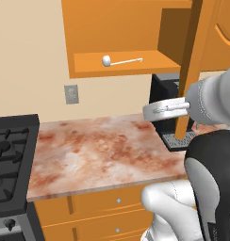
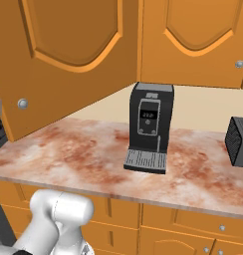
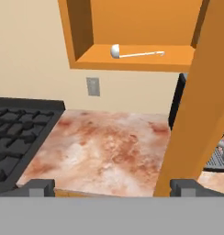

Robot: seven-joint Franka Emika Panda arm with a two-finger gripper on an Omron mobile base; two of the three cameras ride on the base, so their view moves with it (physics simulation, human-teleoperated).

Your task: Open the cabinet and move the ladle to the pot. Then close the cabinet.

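The orange cabinet (image 1: 117,28) stands open, and its door (image 2: 68,55) with a small silver knob (image 2: 23,103) is swung out over the counter. On the cabinet's bottom shelf lies the silvery-white ladle (image 1: 118,60), bowl to the left and handle pointing right. In the hand view the ladle (image 3: 132,53) is far ahead and above my gripper (image 3: 113,187). My gripper is open with nothing between its fingers, and its right fingertip (image 3: 185,186) sits close beside the door's edge (image 3: 205,101). The pot is out of view.
A black stove (image 1: 8,155) adjoins the left end of the marbled counter (image 1: 102,150). A black coffee machine (image 2: 149,127) stands under the open door, and another black appliance (image 2: 239,142) sits at the right. A wall outlet (image 1: 71,94) is below the cabinet, and drawers (image 1: 112,202) are under the counter.
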